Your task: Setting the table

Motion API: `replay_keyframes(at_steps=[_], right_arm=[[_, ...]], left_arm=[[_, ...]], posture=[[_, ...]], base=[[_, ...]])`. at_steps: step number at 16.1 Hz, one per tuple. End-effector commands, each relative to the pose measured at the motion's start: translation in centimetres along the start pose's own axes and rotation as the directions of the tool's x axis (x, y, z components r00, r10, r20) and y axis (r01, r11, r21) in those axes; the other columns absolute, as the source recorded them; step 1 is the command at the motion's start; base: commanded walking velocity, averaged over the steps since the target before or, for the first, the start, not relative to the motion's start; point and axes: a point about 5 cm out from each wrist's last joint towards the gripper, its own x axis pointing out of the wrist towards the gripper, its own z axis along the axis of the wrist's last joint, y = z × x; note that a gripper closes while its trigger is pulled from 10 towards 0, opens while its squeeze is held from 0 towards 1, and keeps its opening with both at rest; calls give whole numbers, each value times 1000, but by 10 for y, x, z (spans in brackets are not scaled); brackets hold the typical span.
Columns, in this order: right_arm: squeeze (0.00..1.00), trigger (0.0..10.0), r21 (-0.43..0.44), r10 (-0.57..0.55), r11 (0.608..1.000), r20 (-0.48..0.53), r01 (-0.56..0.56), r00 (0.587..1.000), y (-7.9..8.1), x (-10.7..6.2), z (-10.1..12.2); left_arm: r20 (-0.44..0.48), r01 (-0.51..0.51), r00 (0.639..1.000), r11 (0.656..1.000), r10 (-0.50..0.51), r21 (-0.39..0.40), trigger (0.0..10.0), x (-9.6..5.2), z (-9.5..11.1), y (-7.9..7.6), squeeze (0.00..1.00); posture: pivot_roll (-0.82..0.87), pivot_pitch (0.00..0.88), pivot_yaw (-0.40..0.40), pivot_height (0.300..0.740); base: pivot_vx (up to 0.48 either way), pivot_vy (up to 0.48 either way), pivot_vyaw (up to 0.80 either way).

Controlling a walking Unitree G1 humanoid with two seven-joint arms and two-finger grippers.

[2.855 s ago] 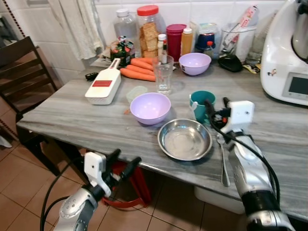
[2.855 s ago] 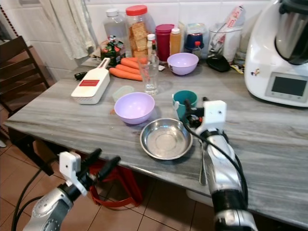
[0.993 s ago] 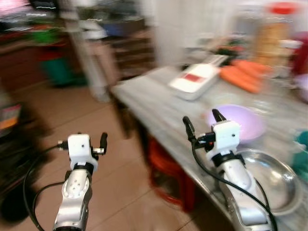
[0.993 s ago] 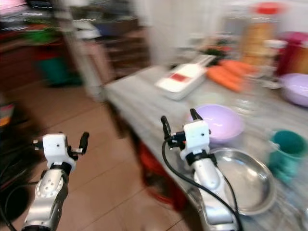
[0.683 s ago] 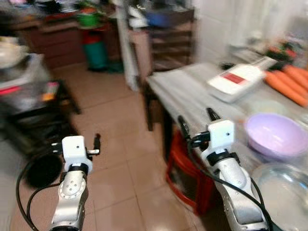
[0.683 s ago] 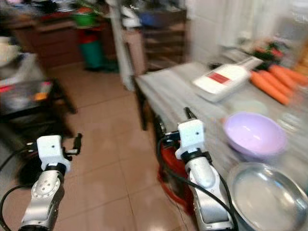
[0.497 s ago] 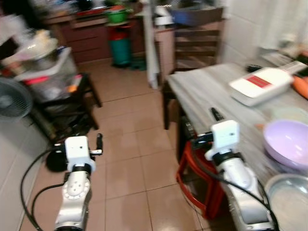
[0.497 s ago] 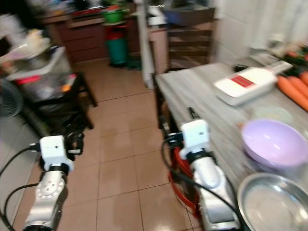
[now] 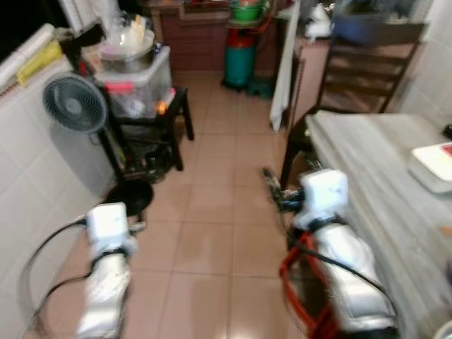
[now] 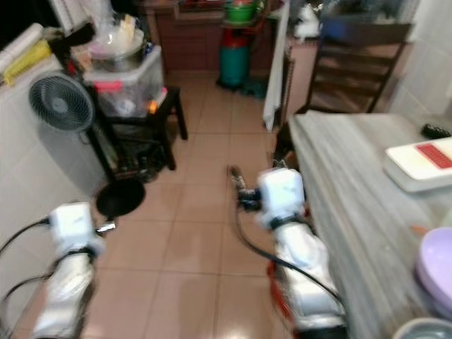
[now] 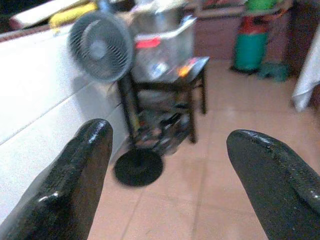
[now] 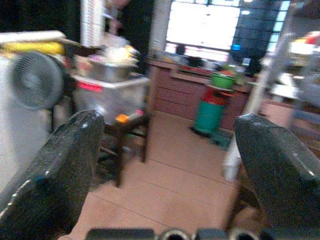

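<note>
Nearest the camera, both silver arms reach forward over the tan tiled floor, each one blurred in the head views. The left claw hangs low near the white tiled wall, its two black fingers spread wide with nothing between them. The right claw is held higher, just beside the near corner of the surface, and its fingers also stand well apart and empty. The surface is a grey, wood-grained top running along the right side; on it, at the lower right edge of the right eye view, sits a pale lilac bowl, cut off by the frame, with what seems to be the rim of a metal dish just in front of it, too cropped to be sure. Farther along lies a flat white slicer with a red label, and a small dark object behind it. A dark wooden chair stands at the surface's far end. Across the floor, a grey standing fan sits beside a black stand carrying a clear storage box with pots on top. At the back is a green and red gas cylinder.
</note>
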Motion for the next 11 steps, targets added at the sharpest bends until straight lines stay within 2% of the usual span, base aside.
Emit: replay_keyframes(at_steps=[1,4,11], right_arm=[[0,10000,9,-35,999,-53,36,998,-10,-3,-12],[0,10000,34,-87,995,-117,91,989,-14,-7,-30],[0,10000,30,-87,995,-125,91,988,-21,-2,-37]], left_arm=[[-12,37,999,999,-37,-15,10000,-2,-3,-9,0],[-45,51,998,998,-52,-23,10000,4,-9,-11,0],[-27,57,998,997,-59,-60,10000,13,-4,-19,0]], posture=[[45,0,31,740],[51,0,23,740],[58,0,-4,740]], base=[[0,0,0],[0,0,0],[0,0,0]])
